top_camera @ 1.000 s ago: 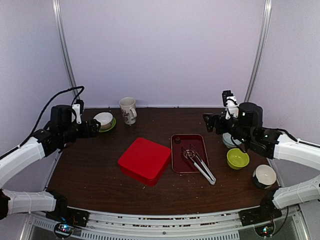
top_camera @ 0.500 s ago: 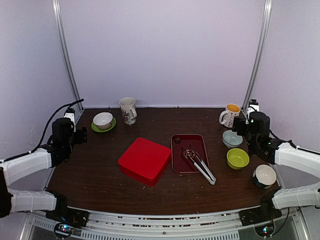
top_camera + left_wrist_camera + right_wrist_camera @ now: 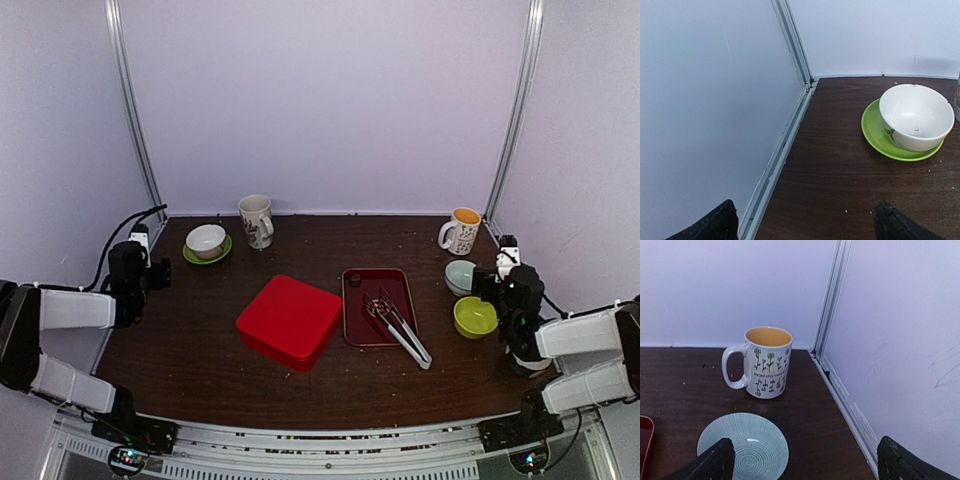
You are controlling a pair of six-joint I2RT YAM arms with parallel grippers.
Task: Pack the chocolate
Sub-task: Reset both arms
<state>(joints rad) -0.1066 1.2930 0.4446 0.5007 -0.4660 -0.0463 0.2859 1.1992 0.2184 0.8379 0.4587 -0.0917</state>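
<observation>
One dark chocolate (image 3: 354, 279) piece seems to be sitting in the far-left corner of the red tray (image 3: 392, 285), beside the tongs (image 3: 398, 325), likely waiting for the closed red box (image 3: 290, 320). The left jaws and right jaws are gaping wide, gripping nothing, hovering over the sides of the desk (image 3: 200, 370).

Three cameras are covering one table: one high and wide, two low and close.

The top external camera is looking down from above and behind the arms' bases toward the back wall, taking in the whole table (image 3: 200, 330). The left wrist camera is sitting low behind the left gripper (image 3: 805, 225), facing the back-left corner, close on the white bowl (image 3: 915, 117). The right wrist camera is peering past the right gripper (image 3: 807, 465) into the back-right corner, near the flowered mug (image 3: 767, 362). The top view is sharing both: white bowl (image 3: 206, 238) far left, flowered mug (image 3: 461, 231) far right. The two wrist views are facing opposite corners.
</observation>
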